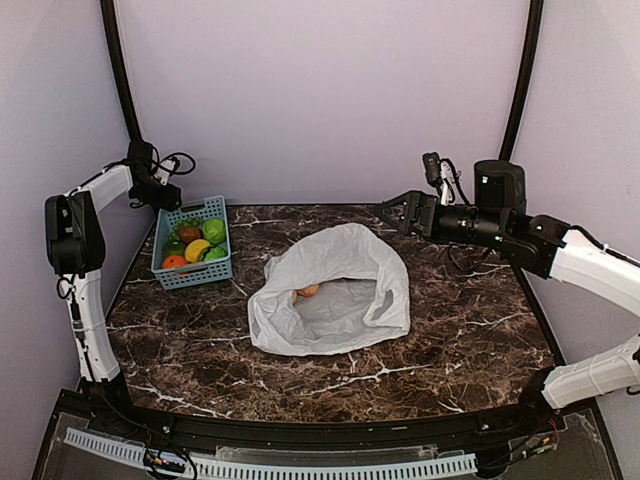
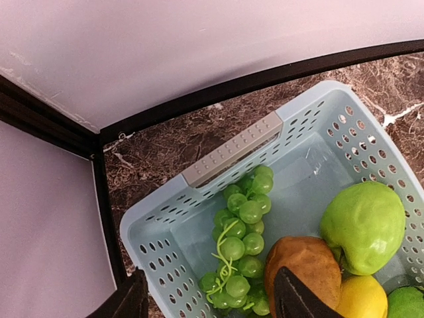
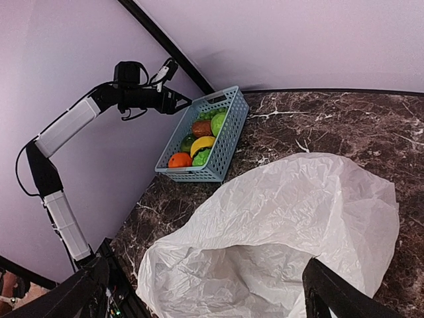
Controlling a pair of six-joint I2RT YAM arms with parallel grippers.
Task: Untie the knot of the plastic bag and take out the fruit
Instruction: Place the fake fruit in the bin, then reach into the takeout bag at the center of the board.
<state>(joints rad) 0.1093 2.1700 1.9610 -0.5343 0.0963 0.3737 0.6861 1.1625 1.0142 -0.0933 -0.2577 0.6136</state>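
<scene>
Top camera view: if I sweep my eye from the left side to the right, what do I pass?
left arm's white upright link → blue basket → plastic bag → right arm's white forearm

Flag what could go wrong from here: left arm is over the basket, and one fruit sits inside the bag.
1. The left gripper hangs open above the crowded blue basket, one finger beside the brown fruit; lifting away could nudge fruit or tug the basket, which sits near the left edge of the table.
2. The orange fruit lies inside the mouth of the limp plastic bag; a grab there may pinch plastic and drag the bag.
</scene>
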